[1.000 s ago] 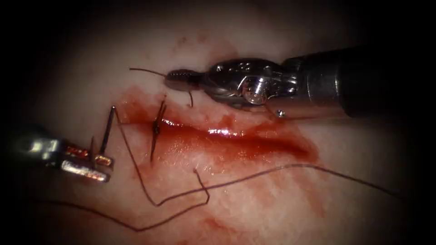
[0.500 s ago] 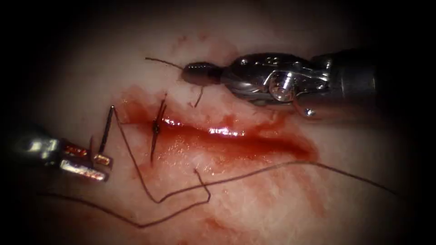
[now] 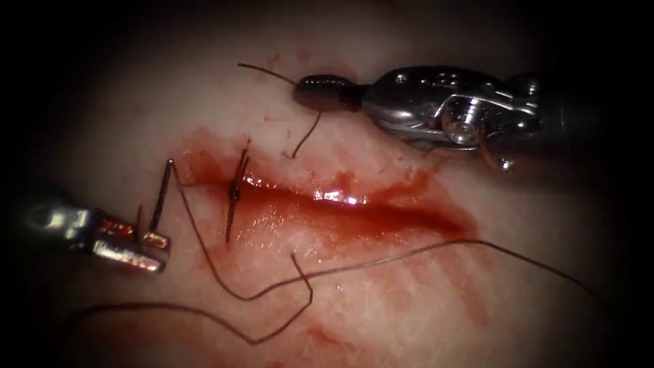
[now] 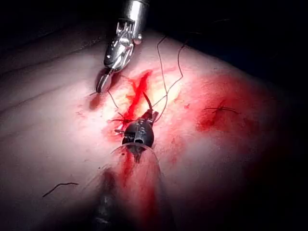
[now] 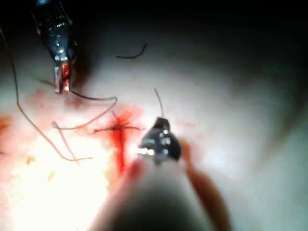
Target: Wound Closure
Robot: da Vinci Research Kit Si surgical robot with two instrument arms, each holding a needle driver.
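- needle point(image 3: 161, 194) is out of the tissue point(image 3: 381, 313), pinched in the left tool point(image 3: 155, 247), standing up from its jaws just past the cut's left end; the grip looks well back from the thread end, can't say exactly where on the curve
- thread point(image 3: 409, 252) leaves the needle's top end, drops past the left tool's tip, then loops slack over the tissue on the near side of the cut point(image 3: 354, 208) and trails off right
- one stitch point(image 3: 234, 192) already crosses the cut, a bit right of the left tool's tip
- right tool point(image 3: 303, 92) has its jaws pressed together on a short strand point(image 3: 306, 136); one end pokes out ahead of its tip, the other hangs below it down to the tissue on the far side of the cut
- over the last second it's backed off up and to the right with that strand, while the left tool sat put
- my guess: between stitches, tidying thread
- most of the cut, under and right of the right tool's tip, is still gaping, so another bite would need a clean regrip and all that slack kept out of the way
- surface is wet and slick, red fluid point(image 3: 409, 218) pooled in the cut and smeared round it
- plenty of bare tissue round both tools, which sit well apart; a loose scrap point(image 4: 60, 186) lies behind the left tool
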